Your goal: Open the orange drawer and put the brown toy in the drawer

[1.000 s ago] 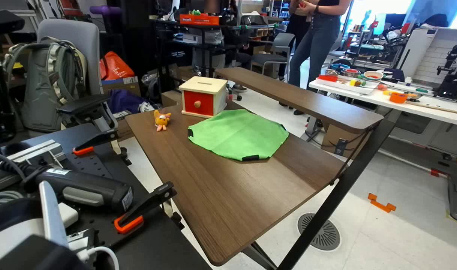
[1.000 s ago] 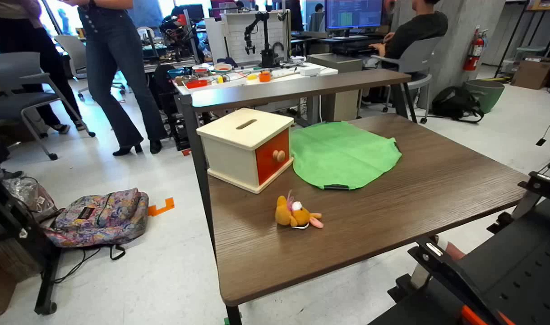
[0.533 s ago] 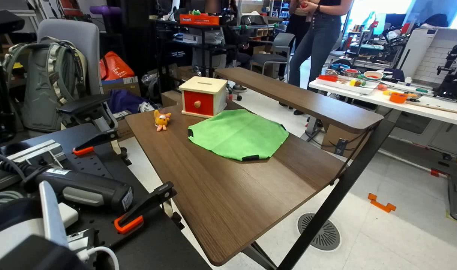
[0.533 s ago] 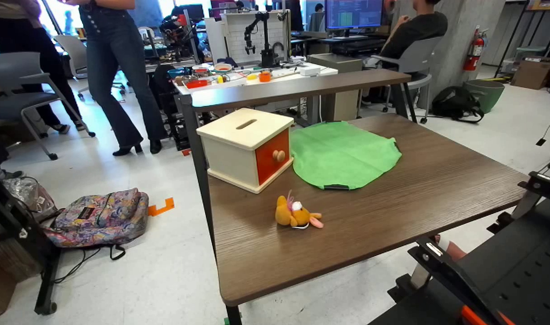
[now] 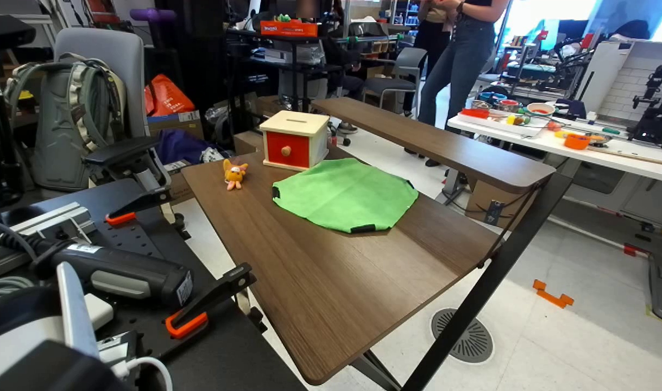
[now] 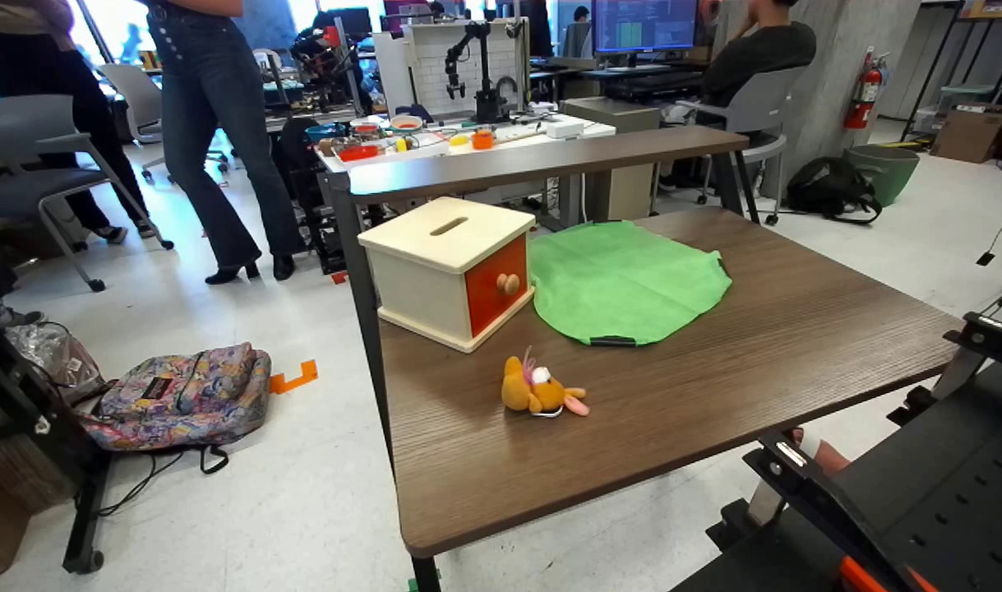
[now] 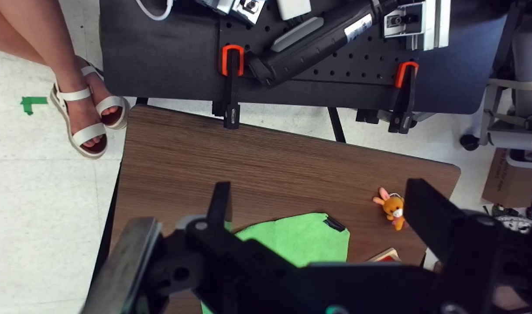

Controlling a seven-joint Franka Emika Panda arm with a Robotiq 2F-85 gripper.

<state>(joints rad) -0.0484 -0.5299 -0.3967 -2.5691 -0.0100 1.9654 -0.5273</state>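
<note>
The orange drawer (image 5: 299, 156) is a small wooden box with a red-orange front, round wooden knob and pale slotted top. Its front is flush and shut in both exterior views (image 6: 486, 306). In the wrist view only a corner of the box (image 7: 386, 256) shows; my gripper's body hides the rest. The brown toy (image 5: 234, 175), an orange-brown plush with pink ears, lies on the table in front of the drawer box (image 6: 535, 393). In the wrist view my gripper (image 7: 319, 183) is open and empty, high above the table. Its right finger partly covers the toy (image 7: 392, 206).
A green cloth (image 5: 344, 195) lies flat beside the drawer box on the brown table (image 5: 331, 304). A raised shelf (image 5: 434, 142) runs along one table side. A black bench with orange-tipped clamps (image 7: 233, 87) adjoins the opposite side. A person's feet (image 7: 84, 117) stand near the table.
The drawer box, toy and cloth have not moved. Only people in the background shift a little. The gripper shows in no earlier frame.
</note>
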